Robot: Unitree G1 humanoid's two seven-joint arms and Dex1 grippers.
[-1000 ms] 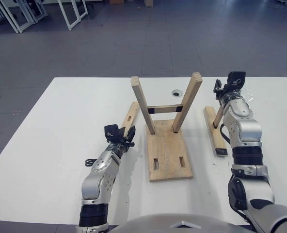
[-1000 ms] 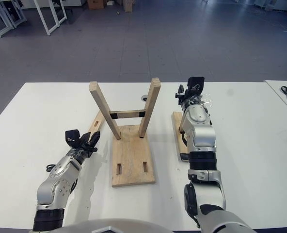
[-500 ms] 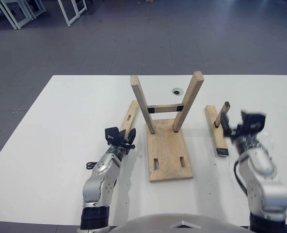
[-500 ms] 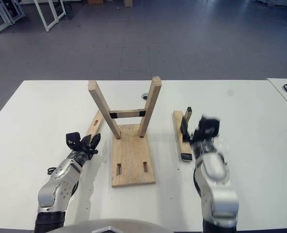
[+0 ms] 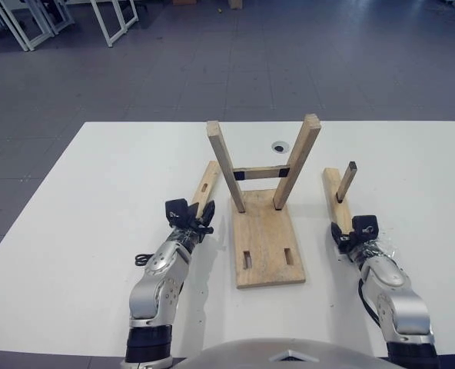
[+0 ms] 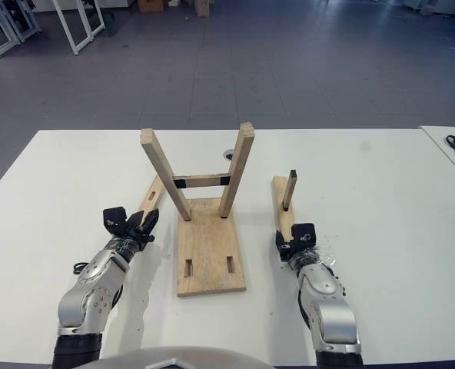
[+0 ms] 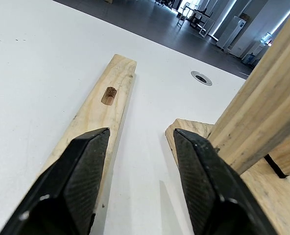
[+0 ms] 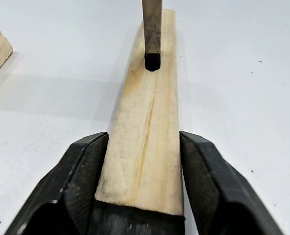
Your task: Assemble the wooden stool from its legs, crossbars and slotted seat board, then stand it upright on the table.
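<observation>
The slotted seat board (image 5: 266,240) lies flat mid-table, with two legs (image 5: 298,160) standing in its far slots, joined by a crossbar (image 5: 261,173). To its left a loose leg (image 5: 207,187) lies flat. My left gripper (image 5: 189,219) is open at that leg's near end, one finger (image 7: 81,171) over the wood. On the right lies another loose leg (image 5: 335,198) with a short crossbar (image 5: 347,180) standing in its hole. My right gripper (image 8: 144,139) is open, its fingers (image 8: 86,171) flanking the near end of that leg (image 8: 147,122).
A round cable hole (image 5: 279,146) sits in the white table (image 5: 97,200) behind the stool. A black cable loop (image 5: 141,259) lies beside my left arm. Scissors (image 6: 454,143) lie on a neighbouring table at far right. Metal frames (image 5: 112,19) stand on the floor beyond.
My right arm has pulled back from the upright crossbar at the far end of the right leg and come down to the leg's near end. The left arm has stayed put.
</observation>
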